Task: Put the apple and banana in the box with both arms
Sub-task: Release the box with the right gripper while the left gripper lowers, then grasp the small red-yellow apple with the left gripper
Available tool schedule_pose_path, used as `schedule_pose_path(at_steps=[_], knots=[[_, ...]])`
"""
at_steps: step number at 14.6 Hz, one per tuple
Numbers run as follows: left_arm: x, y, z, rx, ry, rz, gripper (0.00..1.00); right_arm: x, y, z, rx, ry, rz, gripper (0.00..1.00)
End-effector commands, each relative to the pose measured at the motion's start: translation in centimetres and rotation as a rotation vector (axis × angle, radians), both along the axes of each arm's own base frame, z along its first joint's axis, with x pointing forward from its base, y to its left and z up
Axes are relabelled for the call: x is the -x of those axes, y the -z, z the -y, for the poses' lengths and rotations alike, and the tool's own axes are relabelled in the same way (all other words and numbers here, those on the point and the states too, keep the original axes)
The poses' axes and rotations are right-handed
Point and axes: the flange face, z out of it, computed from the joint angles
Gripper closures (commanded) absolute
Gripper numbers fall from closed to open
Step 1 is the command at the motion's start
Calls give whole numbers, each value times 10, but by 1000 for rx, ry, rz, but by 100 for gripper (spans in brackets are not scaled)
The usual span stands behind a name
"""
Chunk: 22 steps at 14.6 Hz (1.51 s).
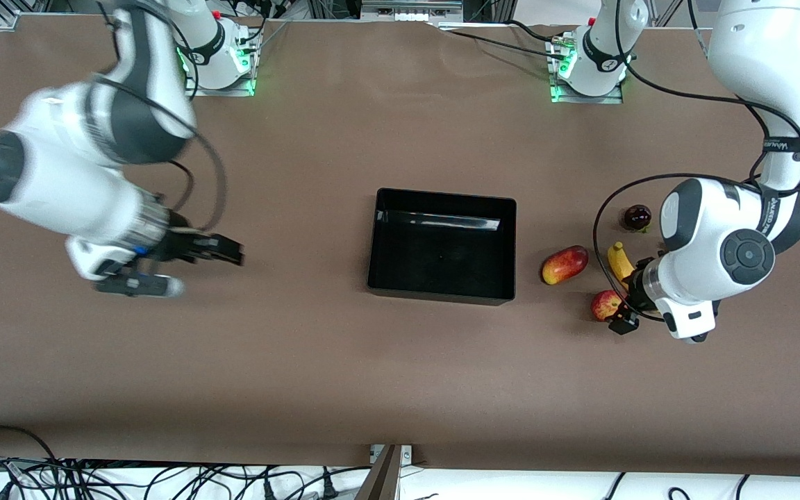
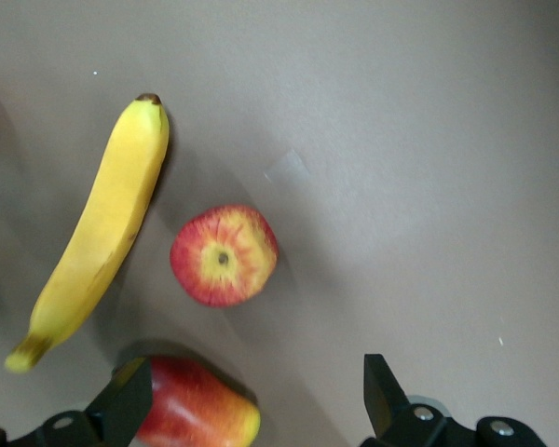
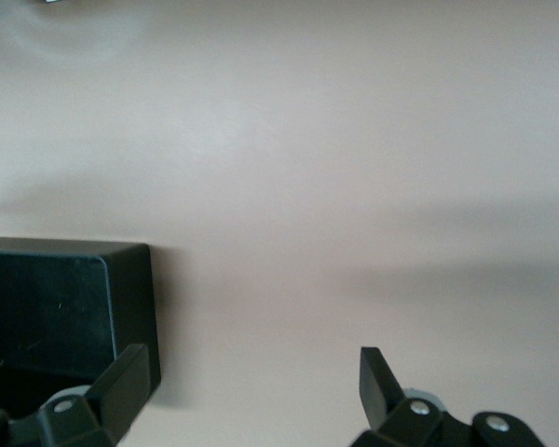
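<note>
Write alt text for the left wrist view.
The open left gripper hangs over a brown table above an apple, stem hollow up, with a banana lying beside it. A red-yellow mango-shaped fruit shows partly by one fingertip.

banana (image 1: pixel 621 262) half hidden under left arm (image 1: pixel 712 257)

Both arms are built of glossy white rounded shells joined by dark grey joint bands. The left arm (image 1: pixel 740 229) carries a round dark grey cap with a ring on its wrist housing and a black strap with small white lettering along its upper link; thin black cables loop beside it. The right arm (image 1: pixel 80 173) has a dark grey end cap, a silver ribbed collar and a loose black cable. Each ends in black fingers (image 2: pixel 384 391) with small silver screws at their roots.
</note>
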Motion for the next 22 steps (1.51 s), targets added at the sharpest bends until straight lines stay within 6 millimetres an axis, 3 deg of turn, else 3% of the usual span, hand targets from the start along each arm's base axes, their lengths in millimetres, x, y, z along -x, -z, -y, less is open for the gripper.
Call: schedule_pose_path(at_steps=[1, 4, 7, 11, 14, 17, 22], knots=[[-6, 7, -19, -31, -22, 11, 0, 28, -51, 57, 2, -14, -16, 0], [-7, 34, -26, -45, -59, -9, 0, 66, -89, 108, 33, 4, -11, 0], [-6, 52, -27, -50, -169, -7, 0, 103, -119, 134, 95, 6, -21, 0], [-2, 64, -29, -51, -185, -6, 0, 124, -127, 136, 159, -10, -12, 0], [8, 88, -28, -58, -181, -49, 0, 119, -122, 127, 179, -37, -10, 0], [6, 85, -30, -66, -173, -32, 0, 117, -120, 118, 226, -67, -7, 0], [10, 101, -23, -69, -165, -58, 0, 113, -120, 111, 228, -85, -7, 0]])
